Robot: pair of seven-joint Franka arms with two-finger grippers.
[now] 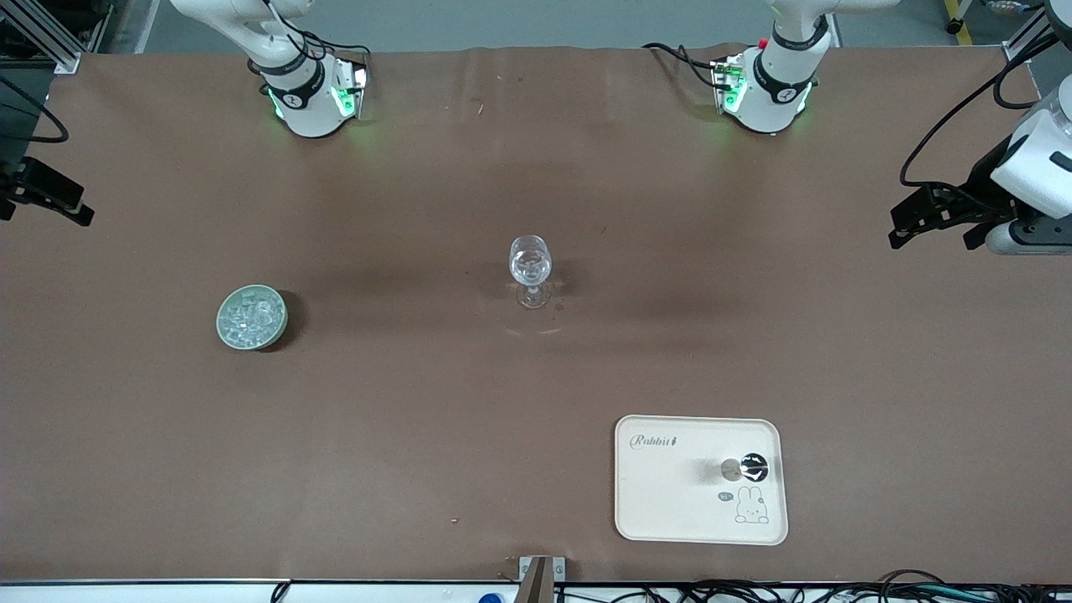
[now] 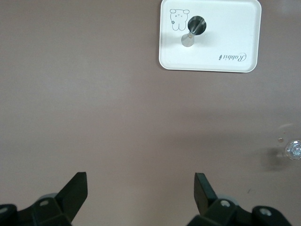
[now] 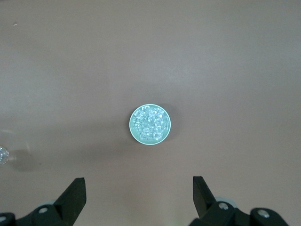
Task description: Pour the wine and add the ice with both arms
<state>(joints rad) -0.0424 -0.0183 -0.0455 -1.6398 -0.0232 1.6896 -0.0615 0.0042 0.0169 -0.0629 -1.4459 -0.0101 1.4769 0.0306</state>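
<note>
Clear stemmed wine glass [image 1: 530, 270] mid-table, pale green round bowl [image 1: 252, 317] of small glassy ice cubes [image 1: 249, 315] toward the right arm's end, cream rabbit-print tray [image 1: 700, 480] nearer the front camera, left gripper [image 2: 141, 188] and right gripper [image 3: 138, 190] both spread open, empty, over bare brown table [image 1: 419, 435].

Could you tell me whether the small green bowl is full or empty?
Full: the small round green bowl is heaped to its rim with small clear ice cubes.

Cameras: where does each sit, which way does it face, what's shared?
Front view: high across the table, facing both arm bases; left gripper at the edge.
Left wrist view: looks down on the tray; own open gripper shows.
Right wrist view: looks down on the ice bowl; own open gripper shows.
Shared: both wrist views catch the glass.
</note>
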